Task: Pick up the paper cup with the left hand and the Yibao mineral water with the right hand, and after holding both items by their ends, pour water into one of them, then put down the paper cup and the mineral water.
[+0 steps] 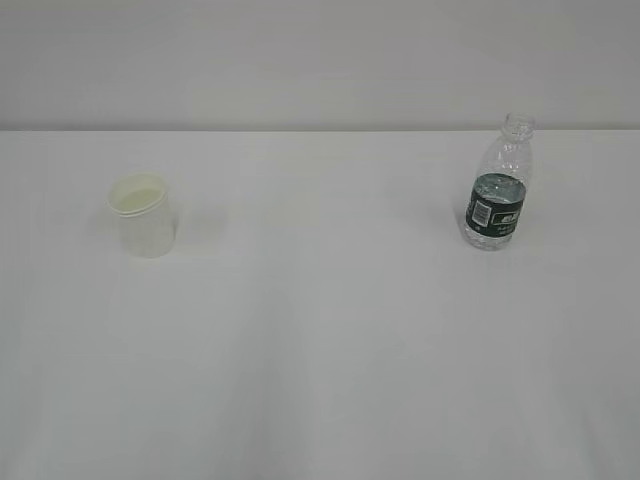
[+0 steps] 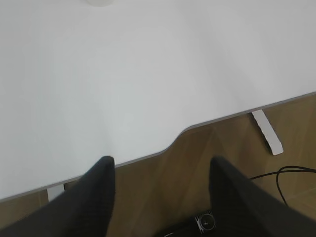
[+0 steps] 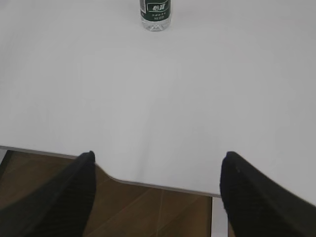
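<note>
Both fingers open, empty, back at the tabletop (image 1: 320, 330) edge: cup (image 1: 145, 215) at left's 12 o'clock, bottle (image 3: 155, 14) upright at right's 12.

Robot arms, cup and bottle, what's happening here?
Nothing is being held. The paper cup stands on the left of the white table and the capless Yibao mineral water stands on the right, far apart. The left hand and the right hand are open and empty, back at the table's near edge.
</note>
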Motion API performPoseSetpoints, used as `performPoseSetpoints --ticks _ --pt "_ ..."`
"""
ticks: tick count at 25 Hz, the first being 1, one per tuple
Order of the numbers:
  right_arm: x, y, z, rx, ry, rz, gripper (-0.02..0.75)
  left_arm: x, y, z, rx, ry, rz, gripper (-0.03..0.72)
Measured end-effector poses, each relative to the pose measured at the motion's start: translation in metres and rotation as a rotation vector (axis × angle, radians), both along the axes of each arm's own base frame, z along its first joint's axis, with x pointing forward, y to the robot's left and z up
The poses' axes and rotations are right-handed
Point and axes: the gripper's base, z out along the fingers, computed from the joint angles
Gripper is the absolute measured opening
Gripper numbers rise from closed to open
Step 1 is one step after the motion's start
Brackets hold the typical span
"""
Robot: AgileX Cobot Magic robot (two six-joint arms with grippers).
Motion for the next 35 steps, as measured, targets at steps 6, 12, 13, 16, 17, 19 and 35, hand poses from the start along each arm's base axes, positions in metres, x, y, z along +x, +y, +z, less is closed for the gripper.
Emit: performPoseSetpoints --ticks 6,12,13,16,17,19,35 --pt "0.001 -0.001 -0.004 -0.010 0.009 0.000 0.592 0.001 0.000 -0.001 -0.001 -0.002 0.001 0.412" --pt "-0.014 -0.001 -0.004 -0.011 -0.092 0.000 0.592 0.000 0.000 0.000 -0.003 -0.009 0.001 0.344" --pt "-0.016 -0.001 -0.004 -0.013 -0.103 0.001 0.592 0.000 0.000 0.000 -0.004 -0.010 0.001 0.342" --pt "-0.017 -0.001 -0.004 -0.013 -0.113 0.001 0.592 -0.002 0.001 0.000 -0.009 -0.026 0.001 0.337" --pt "-0.017 -0.001 -0.004 -0.013 -0.113 0.001 0.592 -0.004 0.001 0.000 -0.013 -0.038 0.001 0.336" --pt "-0.017 -0.001 -0.004 -0.013 -0.113 0.001 0.592 -0.010 0.003 0.001 -0.024 -0.073 0.001 0.337" --pt "-0.017 -0.001 -0.004 -0.015 -0.113 0.000 0.591 -0.026 0.009 0.001 -0.057 -0.183 0.001 0.501"
